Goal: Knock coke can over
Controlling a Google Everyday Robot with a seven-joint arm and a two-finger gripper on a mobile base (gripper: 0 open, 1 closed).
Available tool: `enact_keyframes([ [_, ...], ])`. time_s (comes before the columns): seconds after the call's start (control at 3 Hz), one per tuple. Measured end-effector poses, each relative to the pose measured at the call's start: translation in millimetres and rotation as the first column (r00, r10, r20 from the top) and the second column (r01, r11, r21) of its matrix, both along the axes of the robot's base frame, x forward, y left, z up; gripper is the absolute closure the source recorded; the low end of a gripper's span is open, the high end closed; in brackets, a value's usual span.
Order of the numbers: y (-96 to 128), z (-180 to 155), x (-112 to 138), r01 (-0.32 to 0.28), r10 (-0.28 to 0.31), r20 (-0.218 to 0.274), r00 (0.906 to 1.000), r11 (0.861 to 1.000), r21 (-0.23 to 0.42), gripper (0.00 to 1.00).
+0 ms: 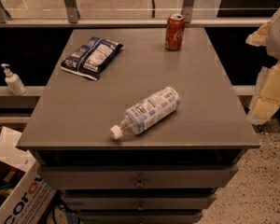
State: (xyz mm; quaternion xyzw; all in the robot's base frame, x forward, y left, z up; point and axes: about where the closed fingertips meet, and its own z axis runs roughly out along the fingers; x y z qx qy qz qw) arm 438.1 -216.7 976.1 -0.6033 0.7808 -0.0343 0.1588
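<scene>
The coke can (174,32) is red with white lettering and a silver top. It stands upright near the far edge of the grey cabinet top (210,101), right of centre. My arm and gripper (267,93) show as pale cream and white shapes at the right edge of the view. They are beyond the cabinet's right side, well to the right of the can and nearer than it, touching nothing.
A clear plastic bottle (148,111) with a blue-white label lies on its side near the front centre. A dark blue snack bag (91,57) lies at the back left. A soap dispenser (12,80) stands on a ledge to the left. A cardboard box (18,197) sits on the floor at lower left.
</scene>
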Motion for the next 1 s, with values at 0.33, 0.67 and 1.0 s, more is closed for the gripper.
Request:
enact_keyframes([
  [0.33,0,0,0,0.000,0.000,0.000,1.0000,1.000,0.000,0.00],
  [0.67,-1,0,12,0.000,-0.002,0.052,0.9986,0.999,0.052,0.00],
  [1.0,-1,-4,53,0.006,-0.029,0.130,0.9912,0.985,0.170,0.00],
])
